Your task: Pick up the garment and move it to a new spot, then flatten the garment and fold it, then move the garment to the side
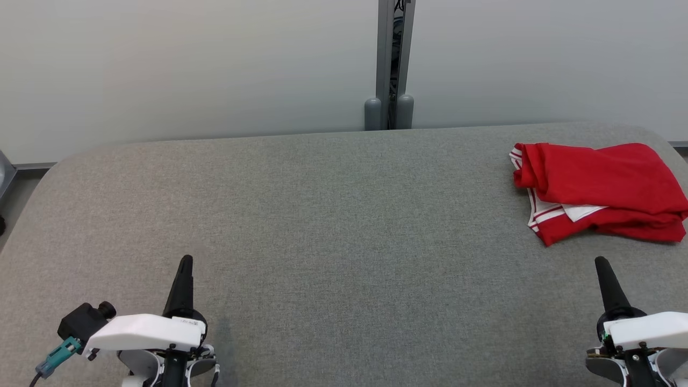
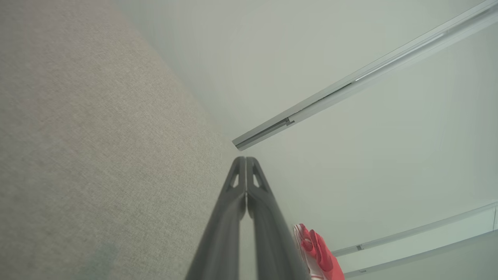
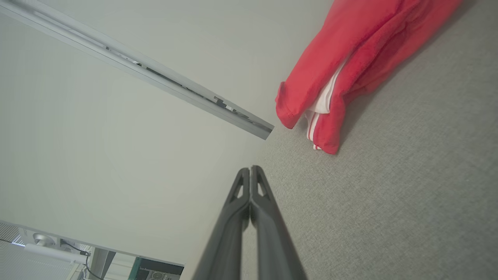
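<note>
Grey cloth covered the worktop (image 1: 344, 215), where the red garment (image 1: 602, 191) lay bunched near its far right edge, touched by neither arm. The right fingers (image 1: 610, 290) sat near it, clenched and empty. The left fingers (image 1: 181, 290), likewise clenched, rested well apart, probably parked.

I see the red garment (image 1: 596, 180) with white striped trim lying in a loosely folded, rumpled heap at the far right of the grey tabletop (image 1: 322, 215). White edging peeks out along its left side.
</note>
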{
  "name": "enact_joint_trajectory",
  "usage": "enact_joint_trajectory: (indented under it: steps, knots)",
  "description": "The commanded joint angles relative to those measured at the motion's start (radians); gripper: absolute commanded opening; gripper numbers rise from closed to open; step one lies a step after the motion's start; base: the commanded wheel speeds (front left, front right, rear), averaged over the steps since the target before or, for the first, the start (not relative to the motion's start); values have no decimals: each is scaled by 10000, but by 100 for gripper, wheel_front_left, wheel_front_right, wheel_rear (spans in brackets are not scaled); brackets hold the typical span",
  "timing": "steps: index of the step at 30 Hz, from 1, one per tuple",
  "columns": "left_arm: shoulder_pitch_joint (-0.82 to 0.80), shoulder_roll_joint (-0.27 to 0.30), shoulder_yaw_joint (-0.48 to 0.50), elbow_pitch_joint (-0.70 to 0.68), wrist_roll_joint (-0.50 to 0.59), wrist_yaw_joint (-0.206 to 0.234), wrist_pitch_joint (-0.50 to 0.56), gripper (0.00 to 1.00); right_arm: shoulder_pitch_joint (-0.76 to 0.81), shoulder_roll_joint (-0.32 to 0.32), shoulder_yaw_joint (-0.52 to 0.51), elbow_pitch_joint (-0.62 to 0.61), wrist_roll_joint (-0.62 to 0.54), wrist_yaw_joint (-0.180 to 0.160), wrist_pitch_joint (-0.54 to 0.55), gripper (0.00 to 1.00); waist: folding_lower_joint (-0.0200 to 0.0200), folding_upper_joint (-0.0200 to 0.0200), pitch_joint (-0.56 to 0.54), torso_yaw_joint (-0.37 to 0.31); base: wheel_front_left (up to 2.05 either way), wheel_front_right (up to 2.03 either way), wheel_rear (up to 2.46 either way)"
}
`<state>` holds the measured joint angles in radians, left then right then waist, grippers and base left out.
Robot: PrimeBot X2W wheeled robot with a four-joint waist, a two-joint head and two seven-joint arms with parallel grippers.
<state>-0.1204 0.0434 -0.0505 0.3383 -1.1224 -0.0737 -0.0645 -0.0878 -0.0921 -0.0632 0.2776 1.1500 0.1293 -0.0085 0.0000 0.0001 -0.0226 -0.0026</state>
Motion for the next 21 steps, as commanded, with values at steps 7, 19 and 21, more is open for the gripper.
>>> enact_joint_trajectory:
  steps: [7, 19, 21]
  knots:
    - [-550, 62, 81, 79, -920, -151, 182, 0, -342, -98, -270, 50, 910, 20, 276, 0, 0, -1, 34, 3, 0, 0, 0]
    - [-909, 73, 134, 292, -2152, -280, 415, 0, -541, -116, -592, 192, 2090, 21, 646, 0, 0, -1, 91, 8, 0, 0, 0]
    - [-947, 74, 142, 326, -2343, -304, 449, 0, -569, -117, -641, 213, 2261, 21, 704, 0, 0, -1, 100, 8, 0, 0, 0]
